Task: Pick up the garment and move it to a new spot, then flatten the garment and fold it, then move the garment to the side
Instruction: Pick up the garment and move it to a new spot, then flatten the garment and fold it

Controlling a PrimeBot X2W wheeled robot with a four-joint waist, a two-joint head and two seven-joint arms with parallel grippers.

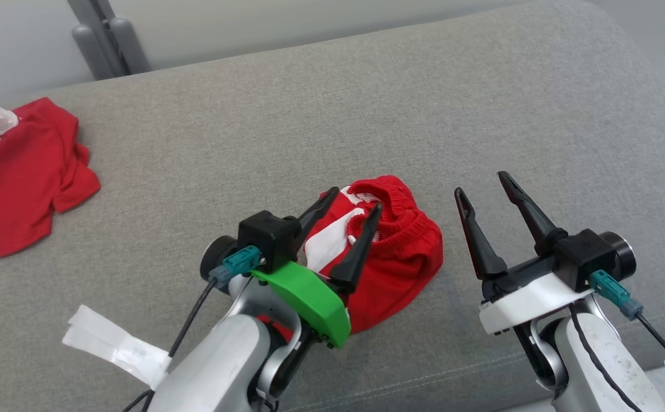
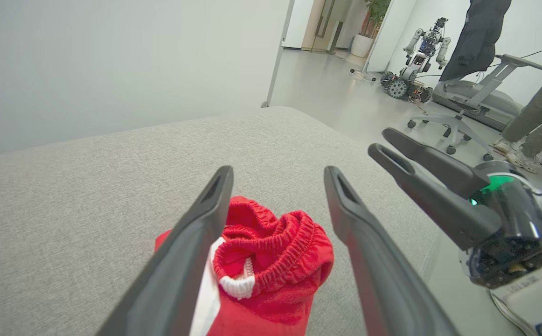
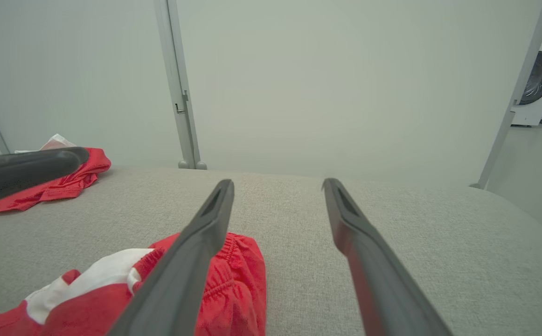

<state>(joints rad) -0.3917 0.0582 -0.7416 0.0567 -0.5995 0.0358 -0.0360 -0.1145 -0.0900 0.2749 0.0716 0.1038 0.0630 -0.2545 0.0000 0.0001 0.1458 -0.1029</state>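
Observation:
A crumpled red garment (image 1: 395, 257) with white panels and an elastic waistband lies bunched on the grey cushion (image 1: 367, 114), near its front middle. My left gripper (image 1: 354, 208) hovers just over the garment's left part, open, with nothing between its fingers. In the left wrist view the garment (image 2: 271, 261) sits between and below the two dark fingers (image 2: 196, 242). My right gripper (image 1: 484, 186) stands open to the right of the garment, apart from it. In the right wrist view the garment (image 3: 233, 289) lies at the lower left behind one finger.
A second red and white garment (image 1: 18, 171) lies at the cushion's far left edge. White paper tags (image 1: 115, 343) hang by my left forearm. A grey post (image 1: 109, 40) stands behind the cushion. An office chair (image 2: 467, 107), another robot (image 2: 415, 65) and a person's legs (image 2: 537, 116) are on the floor beyond.

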